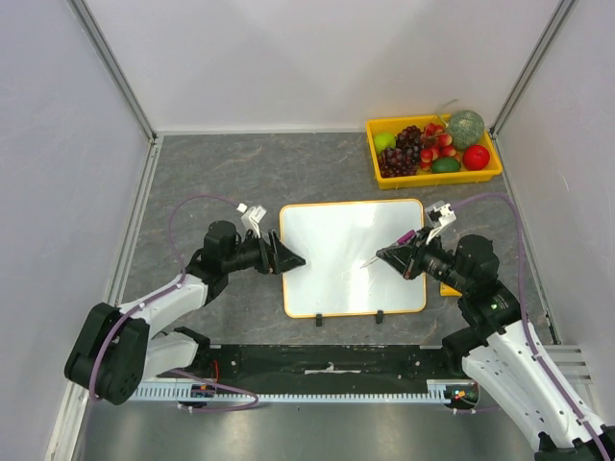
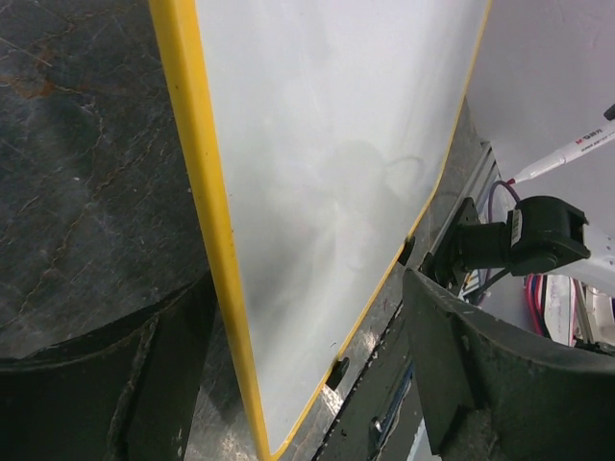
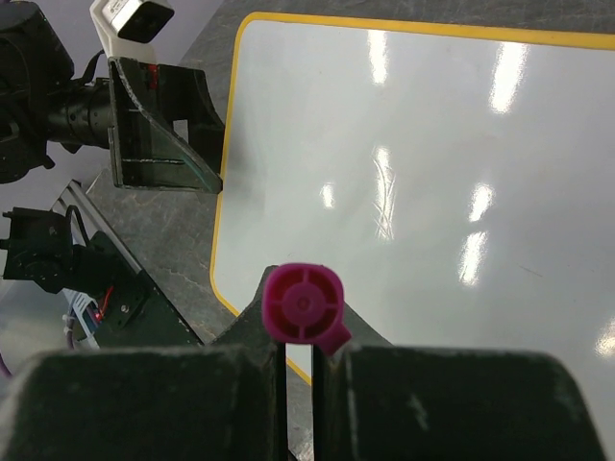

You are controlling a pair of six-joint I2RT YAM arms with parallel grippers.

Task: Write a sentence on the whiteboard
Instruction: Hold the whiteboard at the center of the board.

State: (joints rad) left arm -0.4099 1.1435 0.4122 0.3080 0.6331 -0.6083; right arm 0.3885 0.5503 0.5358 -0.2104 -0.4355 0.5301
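Note:
The whiteboard [image 1: 351,279] [image 2: 327,192] [image 3: 432,144] lies flat mid-table, orange-framed, with no writing on it. My left gripper [image 1: 291,260] [image 2: 307,288] is open at the board's left edge, and the frame runs between its fingers. My right gripper [image 1: 392,254] [image 3: 300,360] is shut on a white marker [image 1: 377,257] [image 2: 567,154] with a magenta rear end [image 3: 303,305]. The marker slants down to the left, its tip over the board's right-middle part. Whether the tip touches the surface I cannot tell.
A yellow tray [image 1: 432,178] of fruit stands at the back right corner. Two small black feet [image 1: 318,320] stick out from the board's near edge. A small orange thing [image 1: 449,288] lies partly under my right arm. White walls close in on three sides.

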